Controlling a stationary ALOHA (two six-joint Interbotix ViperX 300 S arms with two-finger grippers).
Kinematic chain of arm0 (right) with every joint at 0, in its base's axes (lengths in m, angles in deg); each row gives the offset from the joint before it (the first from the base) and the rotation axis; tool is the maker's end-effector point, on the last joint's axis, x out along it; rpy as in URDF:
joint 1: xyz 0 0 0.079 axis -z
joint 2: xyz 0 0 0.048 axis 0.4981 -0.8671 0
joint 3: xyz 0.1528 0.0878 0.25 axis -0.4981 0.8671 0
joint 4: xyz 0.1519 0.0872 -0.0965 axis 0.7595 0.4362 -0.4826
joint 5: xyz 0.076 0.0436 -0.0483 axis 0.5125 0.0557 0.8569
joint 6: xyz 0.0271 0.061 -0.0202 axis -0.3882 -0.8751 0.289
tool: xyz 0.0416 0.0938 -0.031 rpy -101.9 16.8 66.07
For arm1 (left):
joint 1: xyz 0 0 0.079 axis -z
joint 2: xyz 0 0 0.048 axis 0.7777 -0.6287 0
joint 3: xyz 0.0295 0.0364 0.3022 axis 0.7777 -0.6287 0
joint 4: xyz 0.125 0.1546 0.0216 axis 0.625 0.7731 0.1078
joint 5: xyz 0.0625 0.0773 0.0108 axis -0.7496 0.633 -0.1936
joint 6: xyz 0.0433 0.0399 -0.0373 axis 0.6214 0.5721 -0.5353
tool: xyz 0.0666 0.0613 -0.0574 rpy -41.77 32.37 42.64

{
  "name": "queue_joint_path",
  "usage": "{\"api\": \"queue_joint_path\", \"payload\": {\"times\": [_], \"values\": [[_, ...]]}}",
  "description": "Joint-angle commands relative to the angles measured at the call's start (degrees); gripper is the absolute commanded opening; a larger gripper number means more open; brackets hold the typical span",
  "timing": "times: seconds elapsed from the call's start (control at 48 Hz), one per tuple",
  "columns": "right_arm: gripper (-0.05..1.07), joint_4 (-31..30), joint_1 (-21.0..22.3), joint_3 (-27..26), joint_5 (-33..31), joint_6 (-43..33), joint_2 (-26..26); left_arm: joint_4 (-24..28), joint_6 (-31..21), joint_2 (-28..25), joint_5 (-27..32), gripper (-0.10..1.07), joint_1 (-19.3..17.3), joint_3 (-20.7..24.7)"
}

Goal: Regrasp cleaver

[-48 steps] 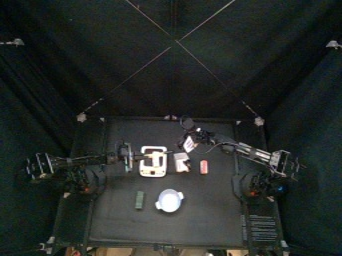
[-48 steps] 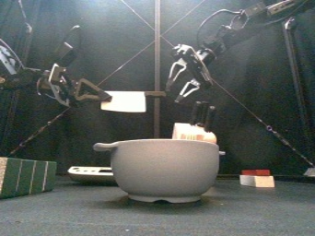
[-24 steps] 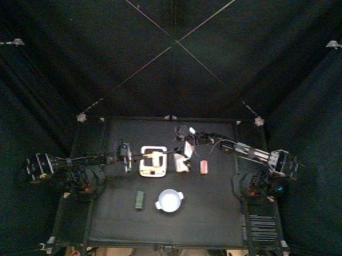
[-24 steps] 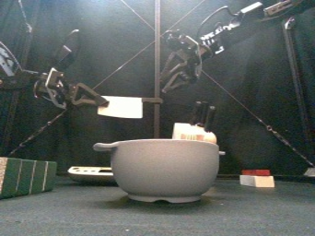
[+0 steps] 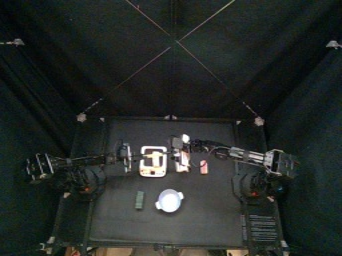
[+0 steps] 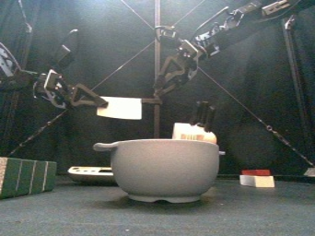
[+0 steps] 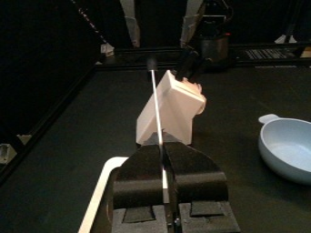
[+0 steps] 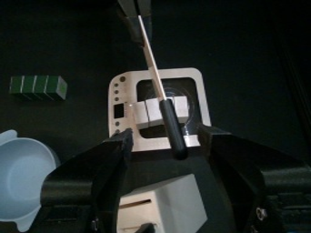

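I see a black table [image 5: 120, 205] penned in by black curtains. No writing is legible to me anywhere. My left tool [image 6: 81, 94] is clenched on the cleaver [image 6: 122, 108], holding it in the air above the table's middle, over the bowl [image 6: 160, 169] in the front view. My right tool [image 6: 172, 57] has swung toward 9 o'clock since a second ago; its jaws stand released around the cleaver's dark handle, seen from the right wrist, not yet gripping.

One cleaver [image 6: 122, 108], one light blue bowl [image 6: 164, 170], one green block [image 6: 25, 177], two pincers
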State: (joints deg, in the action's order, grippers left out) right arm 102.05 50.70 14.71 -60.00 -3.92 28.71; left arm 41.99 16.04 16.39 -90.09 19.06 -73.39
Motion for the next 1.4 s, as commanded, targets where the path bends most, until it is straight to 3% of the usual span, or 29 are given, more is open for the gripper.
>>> {"api": "queue_joint_path", "payload": {"times": [0.0,0.167,0.562,0.896,1.229,1.375], "values": [[0.91,-0.4,-0.1,-0.9,1.1,0.1,-0.2,-0.2,0.1,0.3,-0.2,0.16,-0.2,0.8],[0.89,-1.0,0.3,-1.5,1.1,0.0,-2.2,-0.1,0.1,0.3,-0.2,0.16,-0.2,0.8],[0.68,-1.1,0.7,-4.3,-2.8,0.4,-4.7,0.7,0.2,-0.1,-0.2,0.16,-0.3,0.6],[0.67,-0.1,1.0,-8.9,-10.7,0.8,-7.5,1.4,0.2,-0.5,-0.2,0.16,-0.4,0.7],[0.65,-0.3,3.2,-9.8,-11.5,1.0,-7.8,1.4,0.2,-0.7,1.1,0.16,-0.5,0.5],[0.56,-0.4,3.7,-9.5,-11.5,1.0,-8.1,1.4,0.2,-1.8,1.4,0.16,-1.0,1.0]]}}
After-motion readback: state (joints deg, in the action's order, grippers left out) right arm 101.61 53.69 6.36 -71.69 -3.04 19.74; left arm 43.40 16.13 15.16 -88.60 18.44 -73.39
